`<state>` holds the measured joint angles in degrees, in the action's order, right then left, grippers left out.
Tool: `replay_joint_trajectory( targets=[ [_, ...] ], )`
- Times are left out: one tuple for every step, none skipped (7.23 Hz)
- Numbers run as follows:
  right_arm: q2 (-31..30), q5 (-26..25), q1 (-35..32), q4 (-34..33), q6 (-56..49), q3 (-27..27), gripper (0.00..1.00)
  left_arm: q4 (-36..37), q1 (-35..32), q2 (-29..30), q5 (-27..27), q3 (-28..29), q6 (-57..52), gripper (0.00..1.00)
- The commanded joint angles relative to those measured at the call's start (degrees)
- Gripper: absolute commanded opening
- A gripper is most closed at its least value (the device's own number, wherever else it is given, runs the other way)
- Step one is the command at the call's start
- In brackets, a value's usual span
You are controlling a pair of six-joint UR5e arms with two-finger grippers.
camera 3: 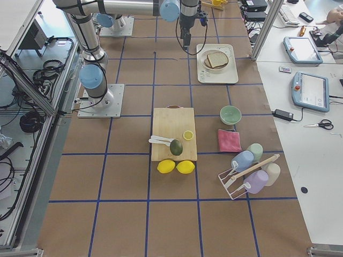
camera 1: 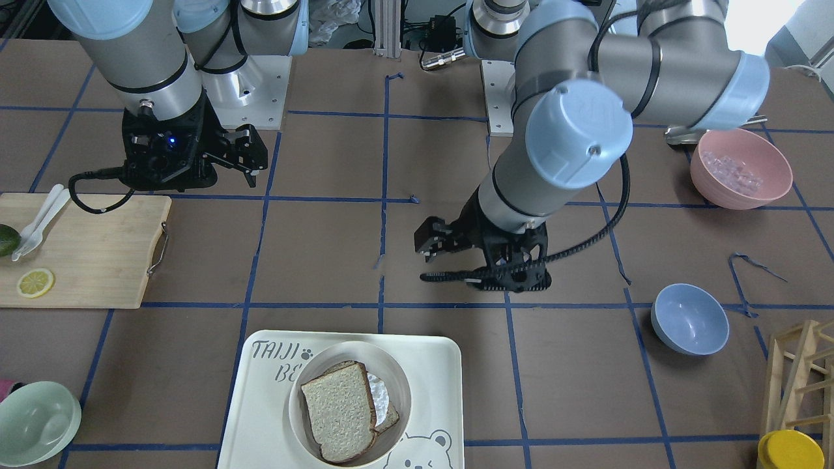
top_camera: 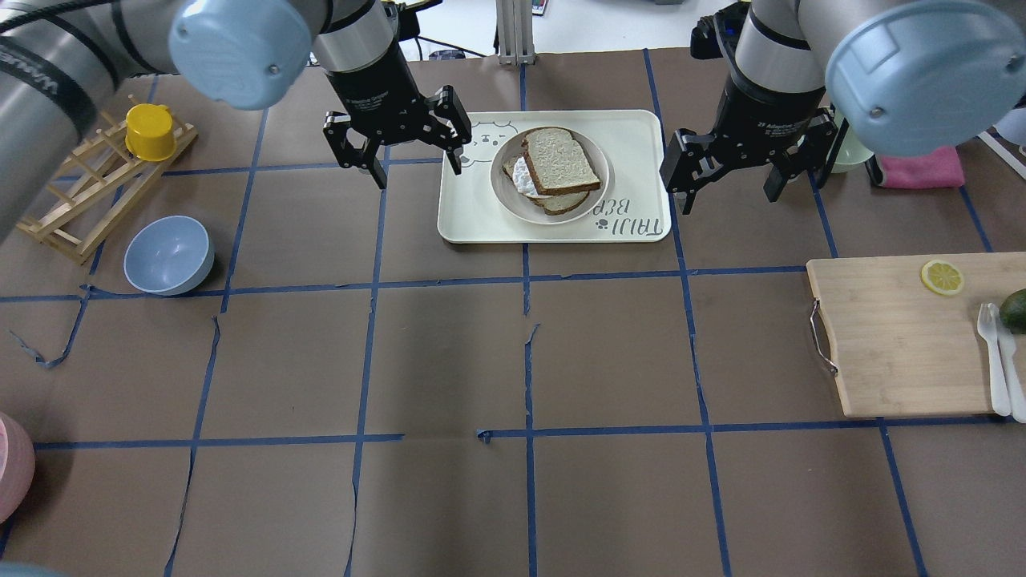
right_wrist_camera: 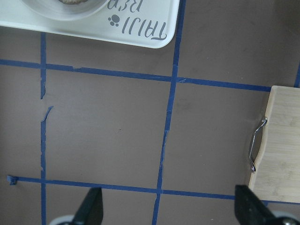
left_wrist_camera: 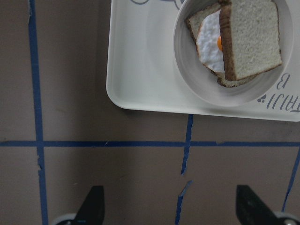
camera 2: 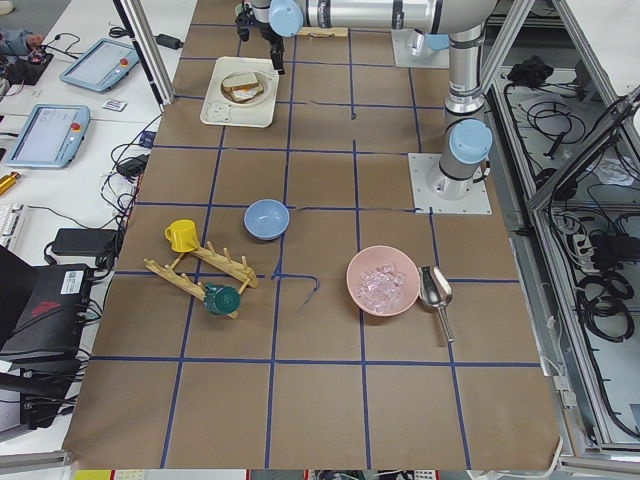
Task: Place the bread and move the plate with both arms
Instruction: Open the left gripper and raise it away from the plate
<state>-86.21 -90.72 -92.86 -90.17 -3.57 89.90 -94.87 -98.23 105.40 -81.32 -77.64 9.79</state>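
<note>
On the tray (top_camera: 473,210), the plate (top_camera: 502,183) holds bread (top_camera: 561,159) over an egg-topped slice (top_camera: 526,178).

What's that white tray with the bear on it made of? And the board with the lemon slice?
The tray looks like plastic or melamine with a smooth matte finish: even cream colour, rounded corners, a raised moulded rim and printing on its surface. I can't tell which of the two. The board looks like pale unpainted wood, maybe bamboo: straight grain stripes run along it.

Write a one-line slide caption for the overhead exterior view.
Both open, the left gripper and right gripper hover near the bear-print tray; the bread lies on the egg-topped slice in the plate.
</note>
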Motion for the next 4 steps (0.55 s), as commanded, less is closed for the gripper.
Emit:
replay_joint_trajectory(
  targets=[
    [0.51,0.11,0.23,-2.02,0.05,-0.43,1.00,-7.34,-0.12,-7.98,-1.21,0.03,-2.30,1.00],
    [0.43,0.11,0.31,-3.77,0.32,-0.43,1.00,-6.83,0.14,-9.93,-3.99,-0.40,-2.84,1.00],
    [0.51,-0.76,0.32,-6.66,0.23,0.09,1.00,-6.47,0.41,-10.56,-6.02,-0.66,-3.02,1.00],
    [0.51,-0.86,0.32,-6.86,0.23,0.10,1.00,-3.60,0.58,-10.82,-6.22,-0.67,-3.02,1.00]
  ],
)
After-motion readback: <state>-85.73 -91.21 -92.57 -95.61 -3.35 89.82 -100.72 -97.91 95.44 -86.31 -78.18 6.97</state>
